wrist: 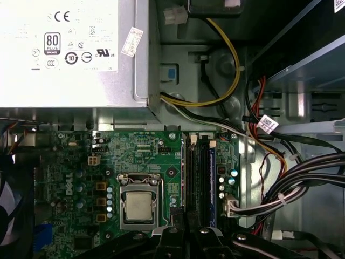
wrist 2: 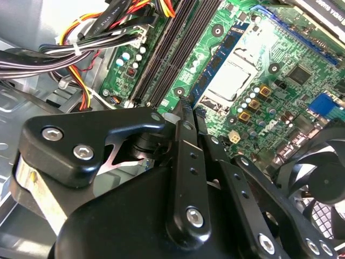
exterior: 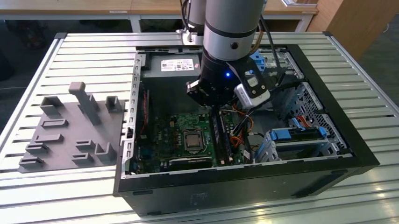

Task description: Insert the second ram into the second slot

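Pincer (wrist 2: 190, 108) sat low inside the open PC case (exterior: 237, 191) on the slatted desk (exterior: 81, 56), tips over the memory slots (wrist: 200, 178). Fingers (wrist 2: 182, 140) were drawn nearly together with just a thin gap, pinching the second ram. Second ram (wrist 2: 221, 56) was held on edge above the board, one end between the tips. Not yet in a slot. Another blue strip (wrist: 212, 183) stood at the far side of the slot bank. Grey fixture tray (exterior: 68, 130) lay beside the case, on the exterior view's left.
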Robot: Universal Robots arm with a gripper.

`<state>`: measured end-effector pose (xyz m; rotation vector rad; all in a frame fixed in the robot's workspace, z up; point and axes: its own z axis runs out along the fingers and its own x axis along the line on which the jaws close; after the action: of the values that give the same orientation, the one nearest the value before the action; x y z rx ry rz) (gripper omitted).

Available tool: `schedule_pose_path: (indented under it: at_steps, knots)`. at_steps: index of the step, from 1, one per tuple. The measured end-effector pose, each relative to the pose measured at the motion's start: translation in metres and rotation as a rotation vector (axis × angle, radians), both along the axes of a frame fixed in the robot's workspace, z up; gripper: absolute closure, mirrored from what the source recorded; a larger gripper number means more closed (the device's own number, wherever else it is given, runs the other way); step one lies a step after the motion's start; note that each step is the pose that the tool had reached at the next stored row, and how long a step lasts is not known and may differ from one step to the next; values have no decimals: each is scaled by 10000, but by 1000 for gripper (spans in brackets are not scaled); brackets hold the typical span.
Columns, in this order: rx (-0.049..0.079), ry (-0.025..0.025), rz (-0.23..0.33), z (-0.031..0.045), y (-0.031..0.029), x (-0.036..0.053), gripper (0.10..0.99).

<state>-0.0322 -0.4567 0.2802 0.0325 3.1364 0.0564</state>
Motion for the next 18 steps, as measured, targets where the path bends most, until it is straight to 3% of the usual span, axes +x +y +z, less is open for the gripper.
schedule_pose_path:
  at_steps: [18]
  knots:
    - [-1, 17, -1, -44, 0, 0, 949]
